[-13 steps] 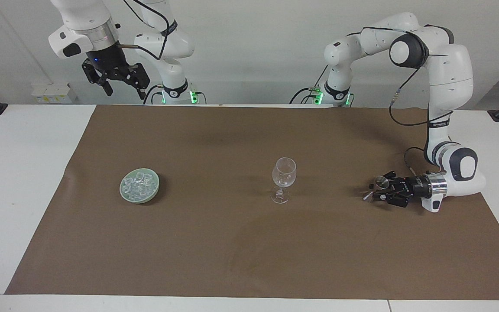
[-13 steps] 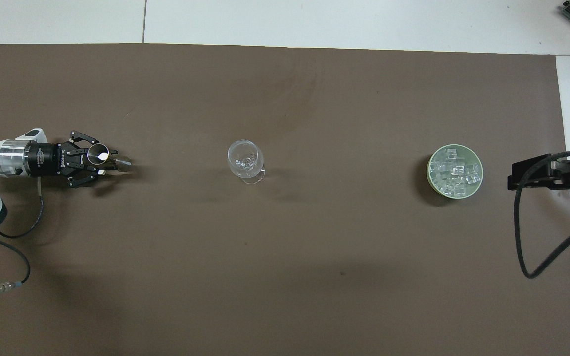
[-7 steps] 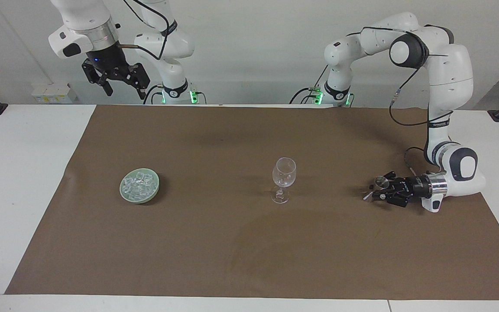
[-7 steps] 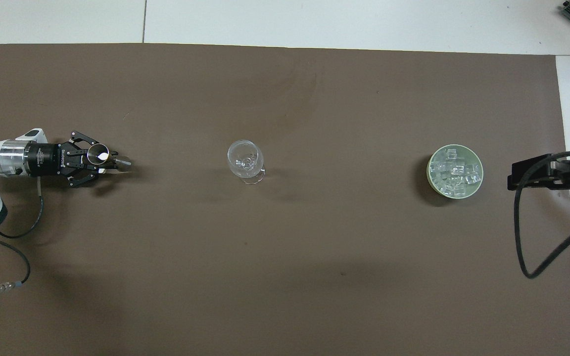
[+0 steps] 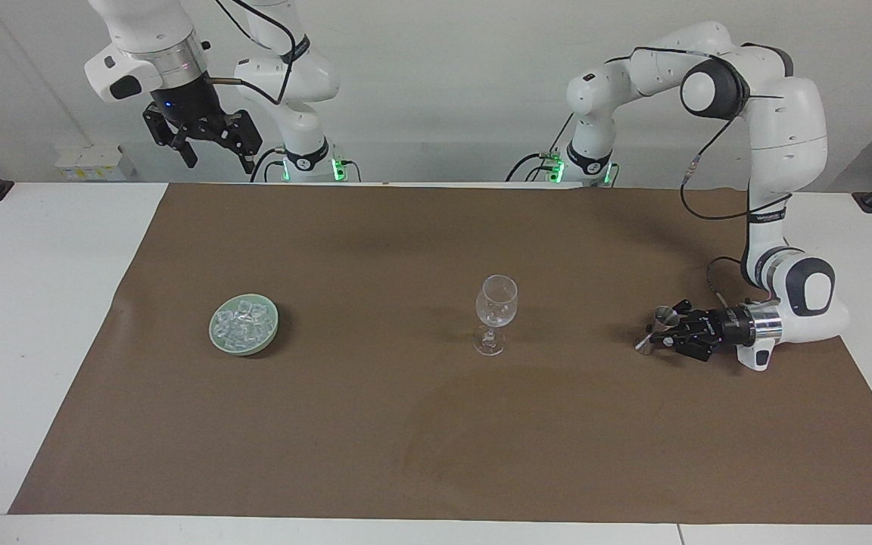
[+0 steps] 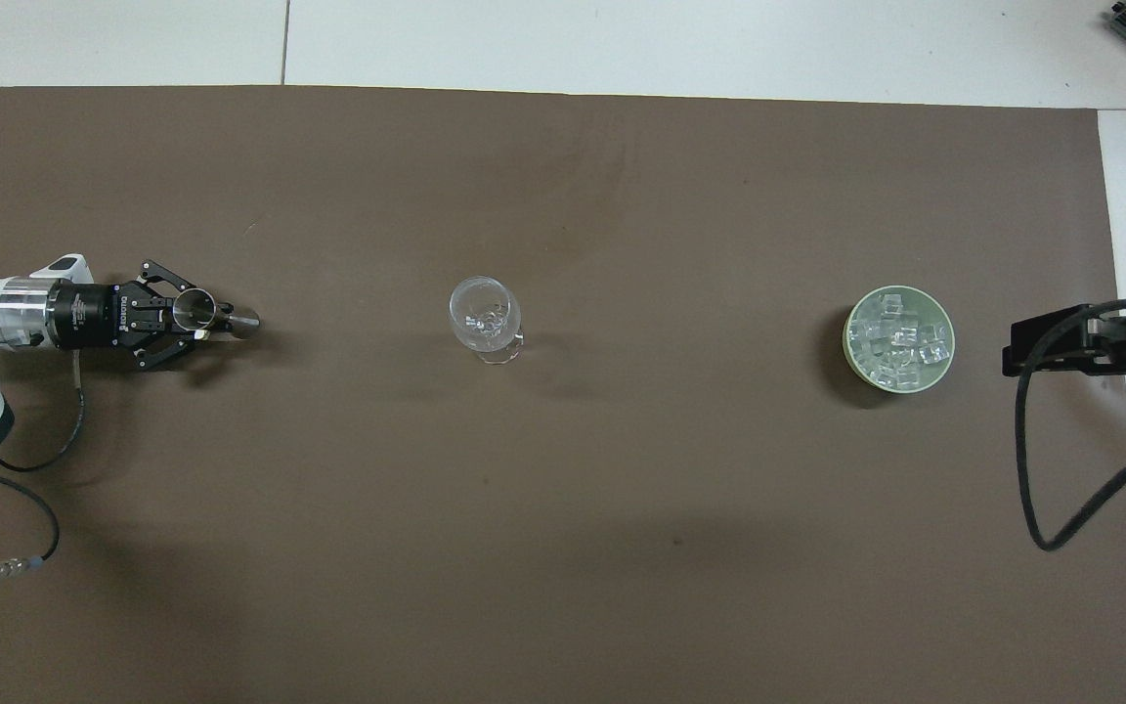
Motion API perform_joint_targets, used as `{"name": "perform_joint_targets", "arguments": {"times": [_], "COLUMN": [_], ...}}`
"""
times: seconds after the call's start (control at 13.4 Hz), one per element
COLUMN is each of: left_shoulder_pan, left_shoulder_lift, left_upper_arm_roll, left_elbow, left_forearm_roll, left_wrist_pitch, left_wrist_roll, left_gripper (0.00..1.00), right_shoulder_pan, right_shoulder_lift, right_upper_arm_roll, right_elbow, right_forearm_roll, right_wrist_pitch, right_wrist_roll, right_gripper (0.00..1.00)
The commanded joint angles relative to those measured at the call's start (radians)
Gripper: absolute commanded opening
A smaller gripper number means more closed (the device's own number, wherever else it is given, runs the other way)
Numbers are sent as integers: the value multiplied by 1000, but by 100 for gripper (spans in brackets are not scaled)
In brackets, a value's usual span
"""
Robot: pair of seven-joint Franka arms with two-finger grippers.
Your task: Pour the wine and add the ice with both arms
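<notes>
1. Gripping a small metal jigger (image 5: 661,320) in closed-down fingers: left gripper (image 5: 667,333), held low and level over the brown mat (image 5: 436,424) toward the left arm's end of the table (image 5: 27,318); cup mouth upward, foot of the jigger poking out past the fingertips toward the glass.
2. Hanging high in the air over the table, at the right arm's end: right gripper (image 5: 213,151), fingers spread wide apart, nothing between them, waiting.
3. Standing upright on the mat, about midway between the two ends: clear wine glass (image 5: 495,314), well apart from both grippers; contents not readable.
4. Heaped in a shallow pale green dish (image 5: 218,341): ice (image 5: 242,319), small clear cubes, toward the right arm's end of the table, level with the glass.
5. Seen from overhead: ice (image 6: 898,337) filling most of the dish (image 6: 850,360), jigger (image 6: 194,309) in line with wine glass (image 6: 483,315).
</notes>
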Motion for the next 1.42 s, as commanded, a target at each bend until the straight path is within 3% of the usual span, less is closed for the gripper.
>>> {"name": "perform_joint_targets", "arguments": {"times": [0.0,0.22,0.9,1.35], "left_shoulder_pan": [7,8,15,-1], "left_shoulder_lift": [8,8,-3,-44], "left_upper_arm_roll": [0,0,-23,-42], "left_elbow": [1,6,38,59], "left_forearm_roll": [-16,-17,-19,-19], "left_wrist_pitch": [-6,-8,-14,-5], "left_wrist_roll": [3,-22,-184,-192], "left_gripper": [10,0,0,0], "right_shoulder_pan": [2,2,2,2], "right_shoulder_lift": [-20,-20,-20,-20], "right_upper_arm_roll": [-1,-1,-1,-1], "right_elbow": [-24,-24,-24,-23], "right_forearm_roll": [-12,-13,-13,-12], "right_wrist_pitch": [1,1,2,2], "right_wrist_roll": [-18,-20,-20,-18], "right_gripper": [100,100,100,100]}}
